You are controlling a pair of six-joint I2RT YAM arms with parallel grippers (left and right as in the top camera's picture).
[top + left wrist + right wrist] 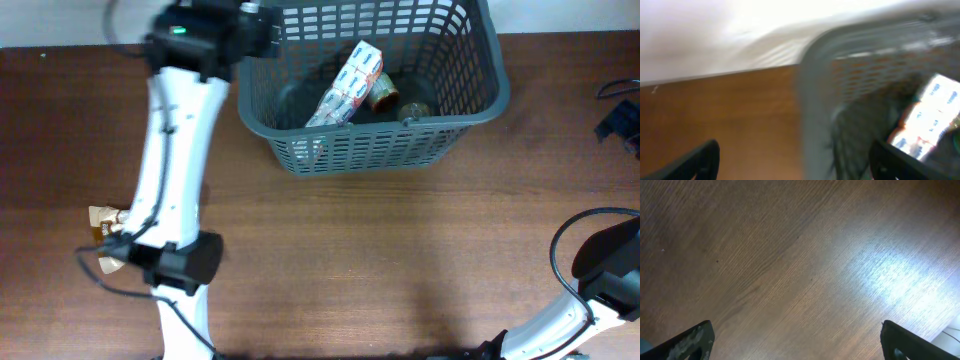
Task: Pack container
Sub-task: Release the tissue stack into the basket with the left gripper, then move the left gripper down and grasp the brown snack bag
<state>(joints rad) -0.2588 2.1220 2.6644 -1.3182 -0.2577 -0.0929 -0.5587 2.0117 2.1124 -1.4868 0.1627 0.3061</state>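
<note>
I can read nothing on any of my feeds. The only print I can see is on the white packet [352, 82] lying in the container [400, 128]. From overhead it carries rows of small blue and red marks, too small for me to tell as letters, numbers or a brand. The left wrist view shows the same packet with blue and red-orange patches on white, but that picture is blurred and no word comes clear.
</note>
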